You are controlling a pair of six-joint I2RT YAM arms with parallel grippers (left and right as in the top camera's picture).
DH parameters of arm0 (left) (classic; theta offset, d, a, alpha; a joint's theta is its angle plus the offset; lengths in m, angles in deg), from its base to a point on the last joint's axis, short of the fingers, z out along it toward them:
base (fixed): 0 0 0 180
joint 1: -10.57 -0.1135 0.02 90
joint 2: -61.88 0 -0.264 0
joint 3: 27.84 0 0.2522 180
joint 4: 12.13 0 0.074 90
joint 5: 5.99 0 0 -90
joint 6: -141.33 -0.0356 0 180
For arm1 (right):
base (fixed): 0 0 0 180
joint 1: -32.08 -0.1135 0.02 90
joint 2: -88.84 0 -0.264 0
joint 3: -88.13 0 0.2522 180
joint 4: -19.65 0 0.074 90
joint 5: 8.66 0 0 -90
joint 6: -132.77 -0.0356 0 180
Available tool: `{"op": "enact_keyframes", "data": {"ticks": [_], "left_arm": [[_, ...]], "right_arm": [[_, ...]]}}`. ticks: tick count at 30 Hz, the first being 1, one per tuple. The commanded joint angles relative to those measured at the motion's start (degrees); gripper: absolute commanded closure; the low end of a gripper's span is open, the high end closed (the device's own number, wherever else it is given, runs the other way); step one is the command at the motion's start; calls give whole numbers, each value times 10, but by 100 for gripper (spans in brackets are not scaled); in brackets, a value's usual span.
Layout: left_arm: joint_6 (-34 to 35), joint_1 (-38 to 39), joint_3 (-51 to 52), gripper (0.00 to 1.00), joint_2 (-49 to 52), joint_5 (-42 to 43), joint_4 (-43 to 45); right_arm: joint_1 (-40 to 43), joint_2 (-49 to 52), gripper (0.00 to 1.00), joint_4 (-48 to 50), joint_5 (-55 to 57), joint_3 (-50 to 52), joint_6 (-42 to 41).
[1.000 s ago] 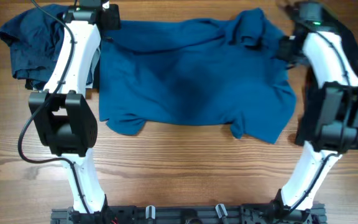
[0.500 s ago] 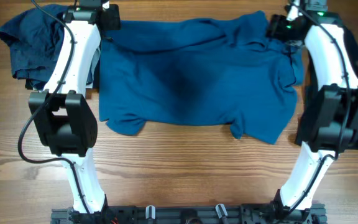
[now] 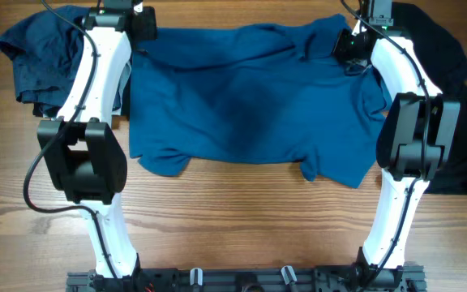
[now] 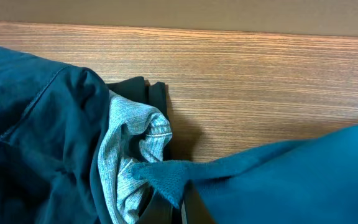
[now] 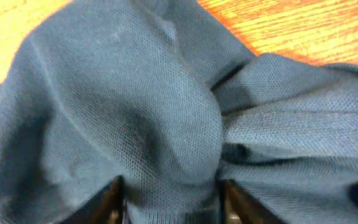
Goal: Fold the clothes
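Note:
A teal-blue shirt (image 3: pixel 250 105) lies spread flat across the middle of the table. My left gripper (image 3: pixel 140 26) is at its far left corner and is shut on that corner, as the left wrist view (image 4: pixel 180 202) shows. My right gripper (image 3: pixel 353 42) is at the shirt's far right corner, over a bunched fold. In the right wrist view its fingers (image 5: pixel 171 200) stand apart with a thick fold of the shirt (image 5: pixel 166 124) between them.
A pile of dark navy clothes (image 3: pixel 39 57) lies at the far left, with a grey knit garment (image 4: pixel 129 162) beside the held corner. More dark clothing (image 3: pixel 452 89) lies along the right edge. Bare wood (image 3: pixel 242 219) runs along the front.
My right gripper has moved from the shirt's right edge up and left onto the bunched far right corner. The left gripper has not moved.

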Motion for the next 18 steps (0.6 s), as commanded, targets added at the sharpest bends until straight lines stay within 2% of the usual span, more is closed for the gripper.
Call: {"op": "enact_keyframes", "data": {"ticks": [1,2,5,7,9,14,15,18], "left_arm": [[10,-2,-8,96,-6,-2,0],[10,-2,-8,96,-6,-2,0],[10,-2,-8,96,-6,-2,-1],[10,-2,-8,96,-6,-2,-1],[10,-2,-8,96,-6,-2,-2],[10,-2,-8,96,-6,-1,-2],[10,-2,-8,96,-6,-2,-2],[10,-2,-8,96,-6,-2,-2]], "right_arm": [[-4,18,76,-3,3,-11,-2],[-6,15,87,-6,3,-11,-3],[-3,-17,88,-19,9,-11,-3],[-1,-34,84,-24,17,-11,-2],[-1,-33,73,-38,17,-11,-3],[-1,-33,69,-36,17,-11,-3],[-1,-33,72,-32,17,-11,-3],[-1,-32,96,-18,20,-11,-3]]}}
